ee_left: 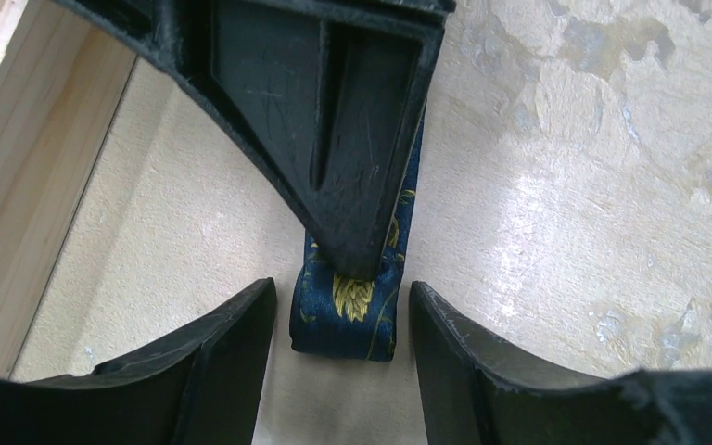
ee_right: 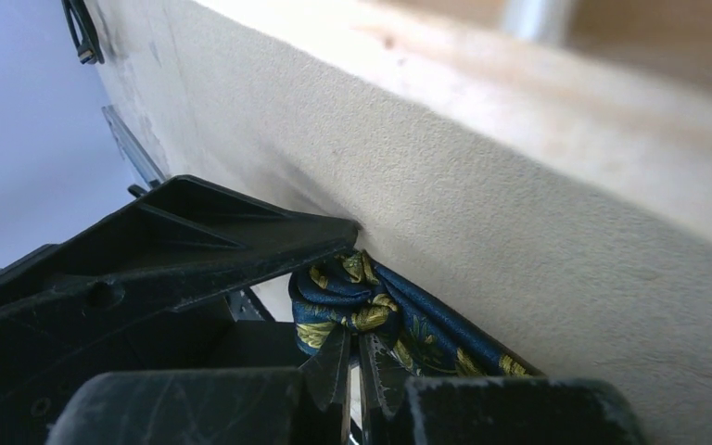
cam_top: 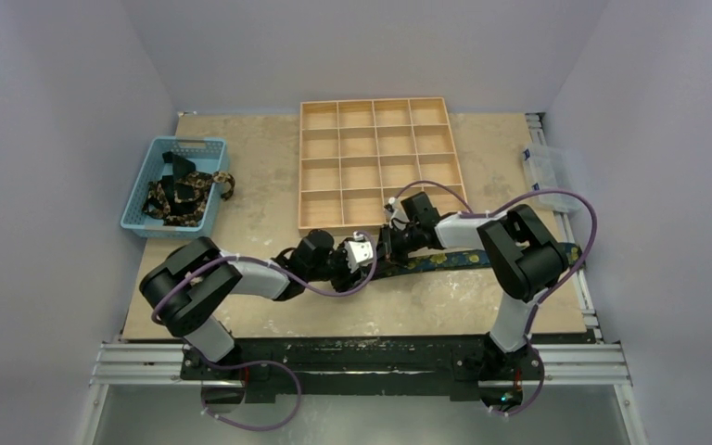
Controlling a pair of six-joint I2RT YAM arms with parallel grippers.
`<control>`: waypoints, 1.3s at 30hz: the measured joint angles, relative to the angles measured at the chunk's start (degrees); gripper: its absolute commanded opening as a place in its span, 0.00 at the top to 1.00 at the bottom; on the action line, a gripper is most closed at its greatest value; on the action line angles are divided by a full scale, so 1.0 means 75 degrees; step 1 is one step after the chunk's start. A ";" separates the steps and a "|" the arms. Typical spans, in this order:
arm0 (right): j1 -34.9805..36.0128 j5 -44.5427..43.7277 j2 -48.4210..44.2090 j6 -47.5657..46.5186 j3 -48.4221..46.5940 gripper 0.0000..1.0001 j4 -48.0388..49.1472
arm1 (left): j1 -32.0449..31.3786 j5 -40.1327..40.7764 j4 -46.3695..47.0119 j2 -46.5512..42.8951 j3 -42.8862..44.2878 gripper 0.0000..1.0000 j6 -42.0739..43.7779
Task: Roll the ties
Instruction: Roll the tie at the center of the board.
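Looks barely begun: one navy, gold-flowered fabric tie (cam_top: 464, 260) stretched on the beige surface (cam_top: 269, 185) beside the gridded wooden tray (cam_top: 301, 167), only its end folded over. Closed right fingers (ee_right: 332, 366) pressing that fold; left fingers (ee_left: 213, 343) apart, straddling it. More ties (cam_top: 185, 195) heaped unrolled in the blue plastic basket (cam_top: 190, 142).

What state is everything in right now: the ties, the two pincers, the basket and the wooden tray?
Tie on the table: stretched out flat, one end folded over, not yet rolled up.
Right pincer: shut on that folded end.
Left pincer: open, straddling the folded end without gripping it.
Ties in the basket: heaped loosely, unrolled.
Blue basket: upright, holding those ties.
Wooden tray: the compartments in view are empty.
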State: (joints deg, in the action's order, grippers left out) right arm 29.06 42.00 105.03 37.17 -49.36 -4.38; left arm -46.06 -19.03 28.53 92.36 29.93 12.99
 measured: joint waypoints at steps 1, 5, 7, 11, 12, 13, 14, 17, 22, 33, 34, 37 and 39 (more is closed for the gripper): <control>-0.0026 -0.0006 -0.0006 -0.0015 0.0000 1.00 -0.0032 | 0.0026 -0.0020 0.0114 0.0017 -0.0047 0.46 -0.0061; -0.0140 -0.0067 -0.0052 -0.0032 0.0000 1.00 -0.0192 | 0.0143 -0.0248 0.0676 0.0219 -0.0181 0.46 -0.0329; -0.0201 -0.0099 -0.0073 -0.0032 0.0023 1.00 -0.0248 | 0.0157 -0.0312 0.0793 0.0262 -0.0195 0.46 -0.0370; -0.0242 -0.0140 -0.0099 -0.0035 0.0061 1.00 -0.0265 | 0.0178 -0.0399 0.0956 0.0358 -0.0195 0.46 -0.0370; -0.0242 -0.0152 -0.0099 -0.0035 0.0067 1.00 -0.0262 | 0.0178 -0.0417 0.1003 0.0391 -0.0192 0.47 -0.0367; -0.0242 -0.0157 -0.0099 -0.0035 0.0076 1.00 -0.0265 | 0.0178 -0.0431 0.1067 0.0431 -0.0192 0.51 -0.0367; -0.0242 -0.0166 -0.0099 -0.0038 0.0087 1.00 -0.0265 | 0.0178 -0.0452 0.1189 0.0501 -0.0187 0.54 -0.0367; -0.0245 -0.0181 -0.0099 -0.0041 0.0102 1.00 -0.0262 | 0.0189 -0.0565 0.1501 0.0778 -0.0076 0.68 -0.0373; -0.0382 -0.0172 -0.0125 -0.0017 0.0079 0.93 -0.0329 | 0.0187 -0.0831 0.1437 0.0959 0.0149 0.82 -0.0204; -0.0323 -0.0729 -0.0752 -0.0230 -0.0187 0.57 -0.1431 | -0.0012 -0.0475 -0.2632 0.0332 0.1626 0.80 0.0912; -0.0332 -0.0734 -0.0845 -0.0204 -0.0184 0.58 -0.1486 | -0.0012 -0.0446 -0.2949 0.0356 0.1781 0.80 0.0965; -0.0329 -0.0638 -0.1055 -0.0006 -0.0082 0.59 -0.1241 | -0.0012 -0.0411 -0.3436 0.0408 0.2025 0.79 0.1023; -0.0300 -0.0516 -0.1093 0.0204 0.0041 0.59 -0.0953 | -0.0015 -0.0402 -0.3599 0.0431 0.2087 0.79 0.1032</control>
State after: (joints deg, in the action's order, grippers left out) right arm 26.81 38.13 96.84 38.70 -49.06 -11.53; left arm -46.17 -22.04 1.54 95.59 45.58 20.73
